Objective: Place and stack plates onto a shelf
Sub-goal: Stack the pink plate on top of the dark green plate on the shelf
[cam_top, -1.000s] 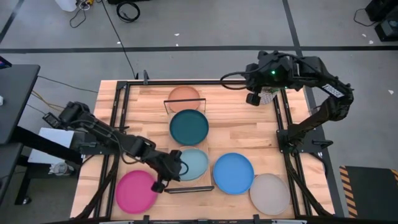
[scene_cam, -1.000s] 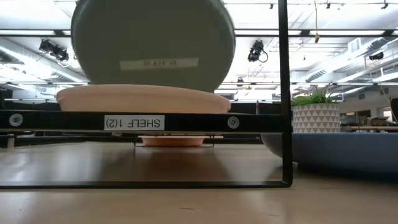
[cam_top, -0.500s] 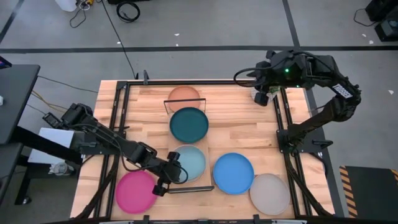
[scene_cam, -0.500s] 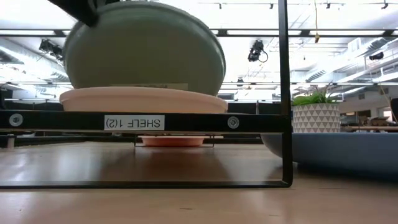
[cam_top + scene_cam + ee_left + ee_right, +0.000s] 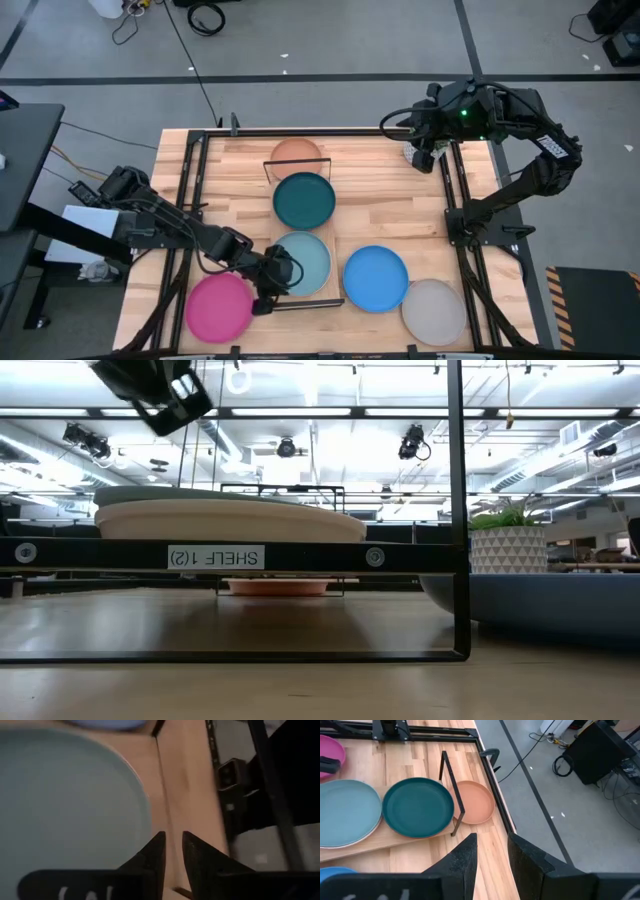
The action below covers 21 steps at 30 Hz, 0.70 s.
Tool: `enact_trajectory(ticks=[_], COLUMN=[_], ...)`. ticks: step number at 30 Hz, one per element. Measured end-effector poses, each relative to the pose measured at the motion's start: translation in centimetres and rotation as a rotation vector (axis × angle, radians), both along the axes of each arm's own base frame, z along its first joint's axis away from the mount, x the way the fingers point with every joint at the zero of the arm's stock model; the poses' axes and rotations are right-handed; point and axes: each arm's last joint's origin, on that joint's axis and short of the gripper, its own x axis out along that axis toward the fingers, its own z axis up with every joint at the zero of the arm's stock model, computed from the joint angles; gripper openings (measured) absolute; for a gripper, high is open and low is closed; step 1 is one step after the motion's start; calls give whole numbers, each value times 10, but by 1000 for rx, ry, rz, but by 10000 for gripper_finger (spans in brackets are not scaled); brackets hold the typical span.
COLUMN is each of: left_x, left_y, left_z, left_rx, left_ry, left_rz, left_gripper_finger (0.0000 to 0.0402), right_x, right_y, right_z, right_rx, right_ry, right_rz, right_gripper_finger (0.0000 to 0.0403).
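Observation:
The light-wood shelf [image 5: 306,232] with black wire ends lies mid-table. On its near half the light blue plate [image 5: 306,262] lies flat on the peach plate [image 5: 230,521]. The dark teal plate [image 5: 304,200] lies on its far half. The terracotta plate [image 5: 296,154] lies on the table beyond the shelf's far end. The magenta [image 5: 219,307], bright blue [image 5: 376,278] and grey [image 5: 434,311] plates lie on the table. My left gripper [image 5: 272,286] is open just off the light blue plate's rim [image 5: 142,805] and raised above it [image 5: 150,390]. My right gripper [image 5: 425,155] is open and empty at the far right.
A small potted plant [image 5: 508,546] stands at the far right by my right gripper. Black frame rails [image 5: 190,200] run along the table's left and right sides. Bare wood lies between the shelf's far half and both rails.
My left gripper has lowered the light blue plate from standing tipped up to lying flat on the peach plate, then let go, shifting slightly toward the near edge. My right gripper has drawn back toward the table's far right corner.

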Motion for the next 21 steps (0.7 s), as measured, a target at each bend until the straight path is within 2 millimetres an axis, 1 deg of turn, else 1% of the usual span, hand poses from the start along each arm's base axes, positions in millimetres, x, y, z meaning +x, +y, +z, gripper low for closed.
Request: enact_trajectory(ticks=[5,8,12,16,21], left_x=[-5,-10,-18,-28,-47], left_y=[-6,-11,-14,-11,-8], left_z=[0,-2,-3,3,9], left_rx=[-243,-300,-308,-274,-211], left_ry=[177,256,311,275,251], left_rz=[123,204,360,486,620], left_gripper_finger=[57,48,32,10,8], right_x=[0,0,0,0,0], right_y=[1,1,1,1,1], right_z=[0,0,0,0,0], right_rx=[8,11,15,17,23], right_ry=[1,2,2,2,-1], right_rz=[24,36,42,44,39], right_gripper_finger=[114,114,114,114,114])
